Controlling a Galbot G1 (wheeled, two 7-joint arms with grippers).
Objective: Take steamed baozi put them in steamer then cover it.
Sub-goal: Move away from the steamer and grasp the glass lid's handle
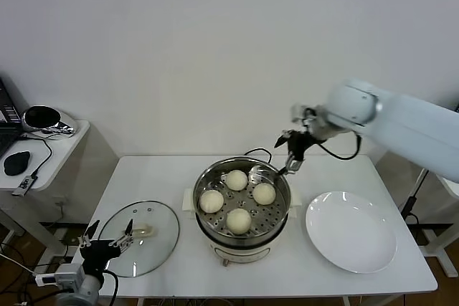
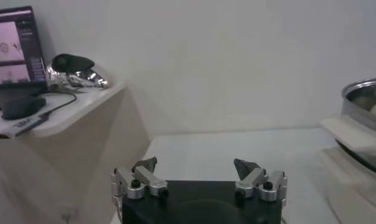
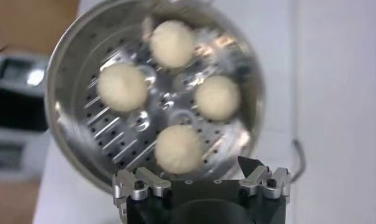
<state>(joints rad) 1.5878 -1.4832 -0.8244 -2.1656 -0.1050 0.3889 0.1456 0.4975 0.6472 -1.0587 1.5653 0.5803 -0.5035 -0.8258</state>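
Sitting on the perforated tray inside the steamer (image 1: pixel 242 238) are four buns (image 1: pixel 239 220), uncovered. The right gripper (image 1: pixel 292 154) hangs spread and empty above its far rim. The glass lid (image 1: pixel 138 238) lies on the table (image 1: pixel 287 277), left gripper (image 1: pixel 107 243) spread over it.

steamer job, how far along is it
Done: all four baozi sit on the perforated tray in the steamer, and the white plate is bare. In hand: nothing; the right gripper hangs open above the pot's far rim, and the left gripper is open by the glass cover. Left: the cover lies on the table, not yet on the steamer.
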